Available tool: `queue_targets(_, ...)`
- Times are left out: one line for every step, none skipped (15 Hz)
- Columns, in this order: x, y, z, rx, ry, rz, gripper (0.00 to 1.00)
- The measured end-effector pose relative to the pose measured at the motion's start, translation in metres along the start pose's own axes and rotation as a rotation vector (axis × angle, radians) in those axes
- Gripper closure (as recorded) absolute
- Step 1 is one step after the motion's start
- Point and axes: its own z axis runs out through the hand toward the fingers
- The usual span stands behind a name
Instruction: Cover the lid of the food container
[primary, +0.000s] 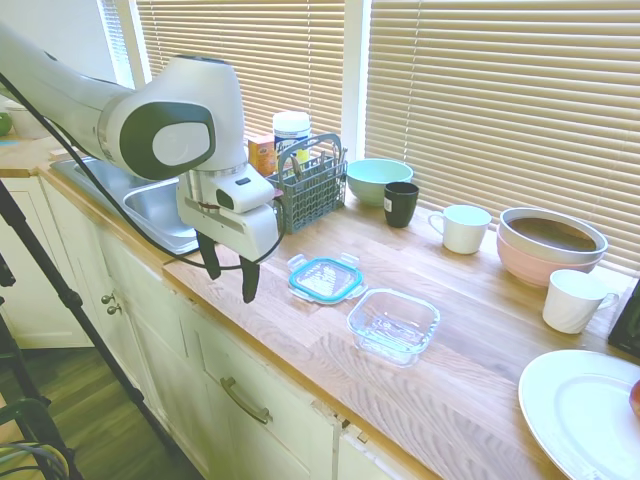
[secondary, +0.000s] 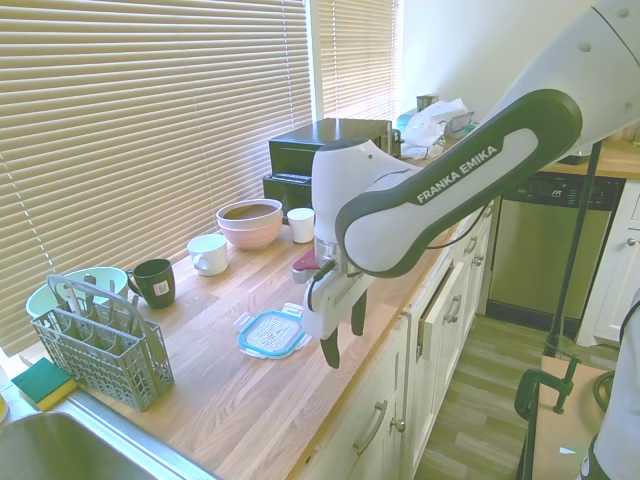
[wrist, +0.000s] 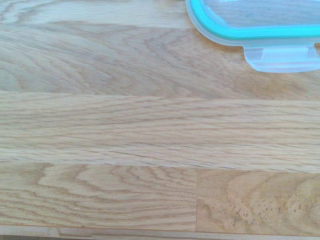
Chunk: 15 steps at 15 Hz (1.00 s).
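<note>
The lid (primary: 326, 278) lies flat on the wooden counter, clear with a teal-blue rim and small snap tabs; it also shows as the lid (secondary: 271, 332) and, at the edge of the wrist view, the lid (wrist: 255, 30). The food container (primary: 393, 325), a shallow clear glass dish, sits just beside it, toward the plates. In the second exterior view the arm hides the container. My gripper (primary: 230, 272) hangs open above the counter near its front edge, to the sink side of the lid, holding nothing; it is the gripper (secondary: 343, 335) from the other side.
A grey cutlery basket (primary: 308, 183) stands by the sink (primary: 160, 205). Behind the lid are a green bowl (primary: 378, 181), a black mug (primary: 401, 204), a white mug (primary: 462, 228), stacked bowls (primary: 550, 243), another white cup (primary: 573, 300) and a white plate (primary: 585, 410).
</note>
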Motion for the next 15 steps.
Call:
queue_targets(0.0, 0.0, 0.0, -0.001, -0.001, 0.0, 0.0)
queue_targets(0.0, 0.0, 0.001, -0.005, 0.002, -0.004, 0.0)
queue_targets(0.0, -0.001, 0.002, -0.015, 0.009, -0.003, 0.0)
queue_targets(0.002, -0.004, 0.001, -0.024, 0.02, 0.006, 0.0)
queue_targets(0.004, -0.01, -0.001, -0.032, 0.03, 0.013, 0.0)
queue_targets(0.007, -0.018, -0.005, -0.035, 0.038, 0.019, 0.0)
queue_targets(0.009, -0.026, -0.01, -0.04, 0.046, 0.022, 0.0)
queue_targets(0.012, -0.035, -0.014, -0.047, 0.06, 0.027, 0.0)
queue_targets(0.015, -0.043, -0.016, -0.055, 0.072, 0.032, 0.0)
queue_targets(0.017, -0.051, -0.015, -0.068, 0.086, 0.035, 0.0)
queue_targets(0.019, -0.061, -0.012, -0.086, 0.105, 0.037, 0.0)
queue_targets(0.02, -0.072, -0.008, -0.106, 0.126, 0.041, 0.0)
queue_targets(0.02, -0.084, -0.005, -0.123, 0.144, 0.043, 0.0)
queue_targets(0.019, -0.097, -0.003, -0.137, 0.161, 0.044, 0.0)
queue_targets(0.017, -0.11, -0.003, -0.153, 0.18, 0.045, 0.0)
